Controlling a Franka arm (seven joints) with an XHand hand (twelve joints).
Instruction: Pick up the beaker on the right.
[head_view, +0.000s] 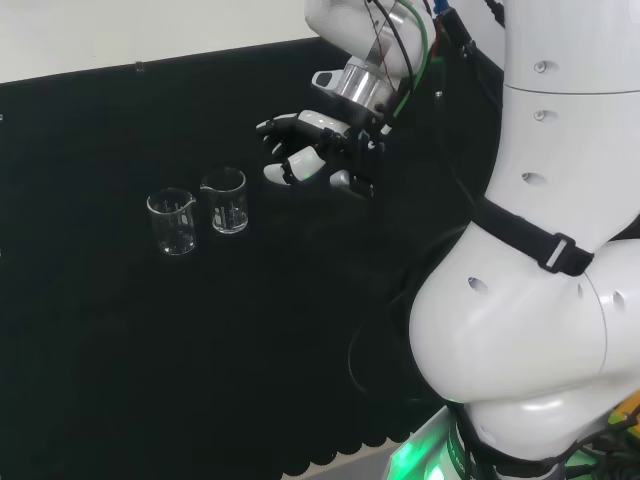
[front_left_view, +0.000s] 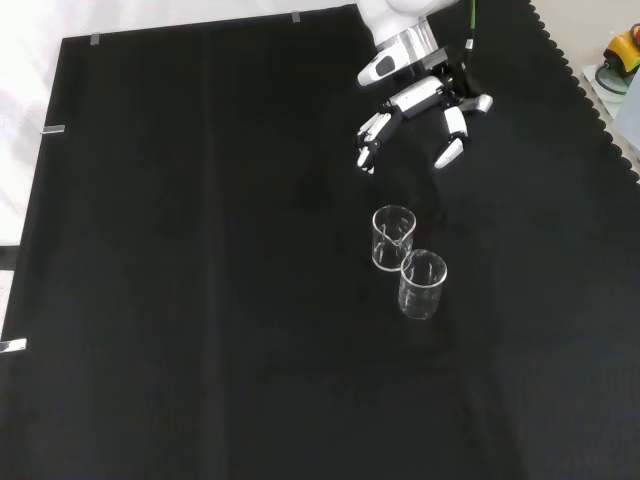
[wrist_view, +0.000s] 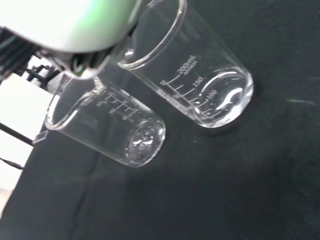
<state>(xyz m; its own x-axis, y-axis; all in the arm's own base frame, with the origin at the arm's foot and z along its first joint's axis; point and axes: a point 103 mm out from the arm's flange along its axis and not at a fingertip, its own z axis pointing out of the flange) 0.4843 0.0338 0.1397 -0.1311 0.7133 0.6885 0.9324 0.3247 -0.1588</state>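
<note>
Currently the black and white robot hand (head_view: 315, 150) hovers open, upper centre of the head view; closing on the right clear glass beaker (head_view: 225, 200) could topple its close neighbour, the left clear glass beaker (head_view: 172, 221)

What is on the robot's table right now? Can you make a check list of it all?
Surface: black cloth covers the bench, scalloped along one edge.
Job's things: two clear glass beakers, upright and empty; in the head view the right beaker is nearer the hand, the left beaker beside it.
Clutter: nothing seen on the cloth.
Hand: the hand hovers beside the beakers, fingers relaxed, holding nothing.
Cables: black and green cables run along the wrist.
Surroundings: the arm's white links at the head view's right.
</note>
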